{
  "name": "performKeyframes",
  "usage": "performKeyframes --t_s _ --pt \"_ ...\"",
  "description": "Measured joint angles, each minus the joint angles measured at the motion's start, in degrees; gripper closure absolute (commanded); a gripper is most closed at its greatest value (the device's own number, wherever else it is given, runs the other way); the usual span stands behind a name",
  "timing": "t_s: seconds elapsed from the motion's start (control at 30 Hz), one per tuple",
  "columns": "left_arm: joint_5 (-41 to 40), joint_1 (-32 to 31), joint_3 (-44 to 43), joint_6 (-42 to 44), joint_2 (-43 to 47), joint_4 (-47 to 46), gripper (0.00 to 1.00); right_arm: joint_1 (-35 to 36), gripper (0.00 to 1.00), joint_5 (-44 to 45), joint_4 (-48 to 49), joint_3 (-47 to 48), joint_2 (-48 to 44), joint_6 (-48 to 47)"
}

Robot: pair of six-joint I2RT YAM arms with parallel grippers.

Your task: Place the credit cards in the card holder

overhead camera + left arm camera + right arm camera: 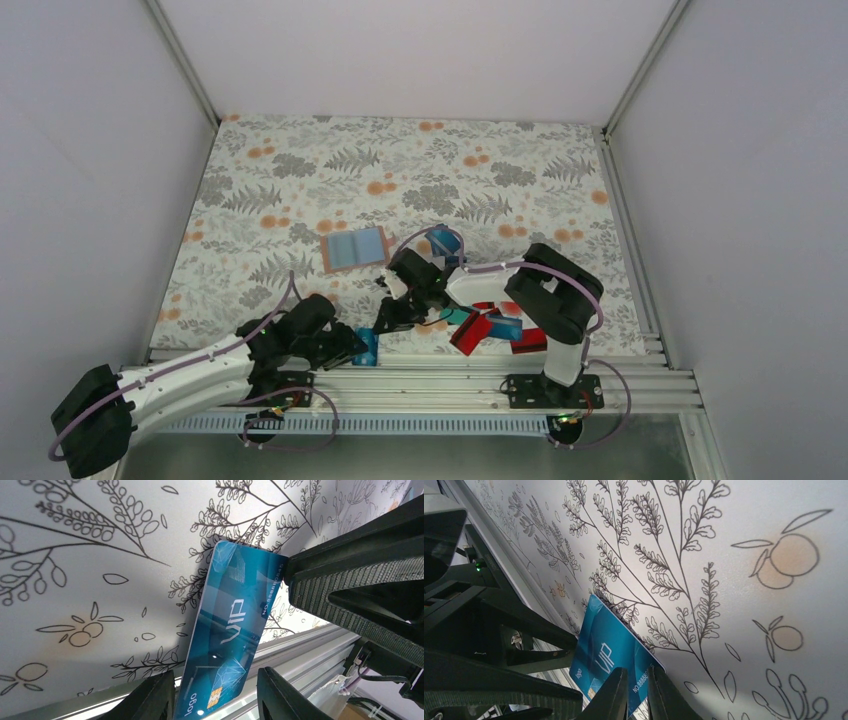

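A glossy blue card marked VIP (227, 630) is held face up partly over the table's near rail, and it shows as a blue rectangle (368, 347) in the top view. My right gripper (636, 672) is shut on one short edge of this credit card (606, 652). My left gripper (215, 676) is open around the card's other end: one finger (150, 700) is at its edge, the other (280, 695) stands apart from it. The tan card holder (327, 256) lies flat further back with a blue face showing in it.
A loose heap of red and teal cards (490, 325) lies under the right arm, with another blue card (444, 240) behind it. The aluminium rail (450, 365) runs along the near edge. White walls enclose the floral cloth (300, 170).
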State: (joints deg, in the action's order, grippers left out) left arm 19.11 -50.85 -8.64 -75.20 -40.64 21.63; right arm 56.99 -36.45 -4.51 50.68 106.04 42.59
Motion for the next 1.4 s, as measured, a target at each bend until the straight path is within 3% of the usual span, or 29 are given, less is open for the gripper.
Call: performKeyframes --t_s 0.73,1.03,1.23,1.4 --pt "-1.6 0.11 0.0 0.79 0.26 -5.33 0.75 0.0 0.91 0.44 2.27 -2.1 -0.85 1.05" --pt "-1.9 0.13 -0.22 1.33 -4.02 -7.87 0.97 0.0 0.92 0.48 2.32 -2.23 -0.92 1.66" --pt "-1.77 0.11 -4.11 2.93 -7.61 -7.19 0.98 0.0 0.92 0.74 2.27 -2.49 -1.2 1.97" --pt "-4.48 0.17 -7.93 4.72 -7.98 -1.33 0.97 -0.15 0.89 1.2 1.51 -2.38 -1.62 1.95"
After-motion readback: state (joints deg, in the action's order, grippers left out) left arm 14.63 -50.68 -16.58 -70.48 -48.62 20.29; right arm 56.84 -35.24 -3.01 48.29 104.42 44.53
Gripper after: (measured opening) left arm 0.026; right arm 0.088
